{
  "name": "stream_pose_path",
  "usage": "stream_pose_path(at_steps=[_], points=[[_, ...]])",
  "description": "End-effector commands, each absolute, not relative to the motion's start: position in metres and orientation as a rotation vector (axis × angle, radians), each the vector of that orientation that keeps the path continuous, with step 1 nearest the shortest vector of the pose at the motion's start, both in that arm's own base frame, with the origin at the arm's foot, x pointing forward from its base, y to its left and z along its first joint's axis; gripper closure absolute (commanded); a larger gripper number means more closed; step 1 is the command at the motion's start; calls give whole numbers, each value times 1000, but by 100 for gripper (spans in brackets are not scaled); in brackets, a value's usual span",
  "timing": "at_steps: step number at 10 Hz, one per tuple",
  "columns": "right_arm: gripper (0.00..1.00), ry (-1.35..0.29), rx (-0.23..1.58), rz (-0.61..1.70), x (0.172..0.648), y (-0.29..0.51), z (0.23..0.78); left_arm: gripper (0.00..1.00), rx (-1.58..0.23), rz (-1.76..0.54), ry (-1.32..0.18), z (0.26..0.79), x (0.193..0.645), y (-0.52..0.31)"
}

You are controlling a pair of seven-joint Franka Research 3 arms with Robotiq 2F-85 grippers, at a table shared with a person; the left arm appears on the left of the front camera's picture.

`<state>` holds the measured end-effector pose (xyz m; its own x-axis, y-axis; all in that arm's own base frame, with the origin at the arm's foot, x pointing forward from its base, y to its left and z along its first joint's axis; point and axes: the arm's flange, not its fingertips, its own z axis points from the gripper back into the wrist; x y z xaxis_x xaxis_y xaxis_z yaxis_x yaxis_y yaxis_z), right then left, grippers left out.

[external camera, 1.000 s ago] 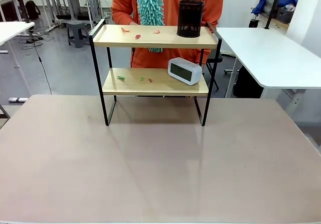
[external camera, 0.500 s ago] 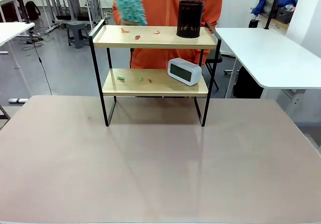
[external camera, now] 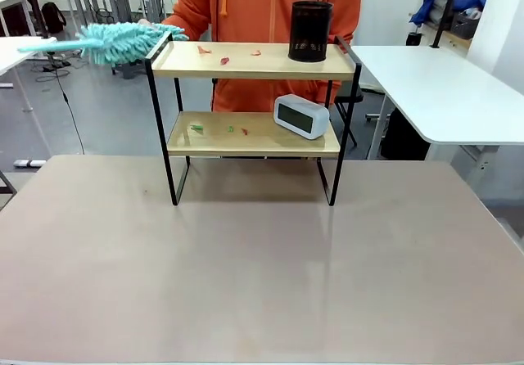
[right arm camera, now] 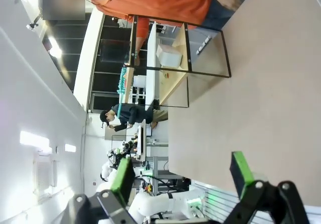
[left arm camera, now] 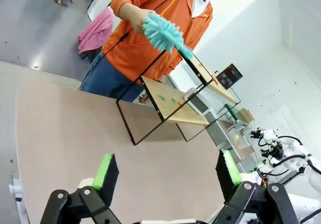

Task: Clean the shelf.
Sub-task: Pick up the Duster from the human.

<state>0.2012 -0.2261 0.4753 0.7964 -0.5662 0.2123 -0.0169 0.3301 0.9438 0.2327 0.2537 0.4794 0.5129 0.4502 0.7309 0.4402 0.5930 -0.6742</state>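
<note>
The shelf (external camera: 254, 60) stands at the far middle of the table, with small red scraps (external camera: 224, 57) on its top board and green and red scraps (external camera: 197, 127) on the lower one. Behind it, a person in an orange hoodie (external camera: 262, 5) holds a teal fluffy duster (external camera: 123, 42) level, out past the shelf's left end. In the left wrist view my left gripper (left arm camera: 167, 171) is open, well short of the shelf (left arm camera: 175, 108) and the duster (left arm camera: 163, 33). My right gripper (right arm camera: 181, 176) is open too, with the shelf (right arm camera: 178, 78) far off.
A black mesh cup (external camera: 311, 29) stands on the right of the top board. A white clock (external camera: 301, 115) sits on the lower board. The tan table top (external camera: 246, 259) lies bare in front of the shelf. White tables stand to the right (external camera: 442, 87) and far left (external camera: 16, 50).
The person swung the duster from upright behind the top board down to the left; it is now level beyond the shelf's left end. Both grippers stayed open.
</note>
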Motion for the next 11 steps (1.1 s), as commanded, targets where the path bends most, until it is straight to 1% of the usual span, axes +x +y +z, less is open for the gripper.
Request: stream_pose_path(at_steps=[1,5,6,7,8,9,10,11], points=[[0,-604,1196,-373,205,-228,474,0,-985,-10,-1096,476,236,252],[0,-604,1196,-373,205,-228,474,0,-993,8,-1081,474,235,254],[0,-604,1196,-373,205,-228,474,0,-1058,15,-992,481,242,256],[0,-604,1196,-373,205,-228,474,0,-1169,-13,-933,497,253,263],[0,-604,1196,-373,205,-228,474,0,-1232,-28,-894,519,268,273],[0,-604,1196,-373,205,-228,474,0,-1333,-108,-818,544,287,282],[0,-604,1196,-373,205,-228,474,0,-1423,-157,-738,570,317,285],[0,-604,1196,-373,205,-228,474,0,-1453,-173,-693,583,343,279]])
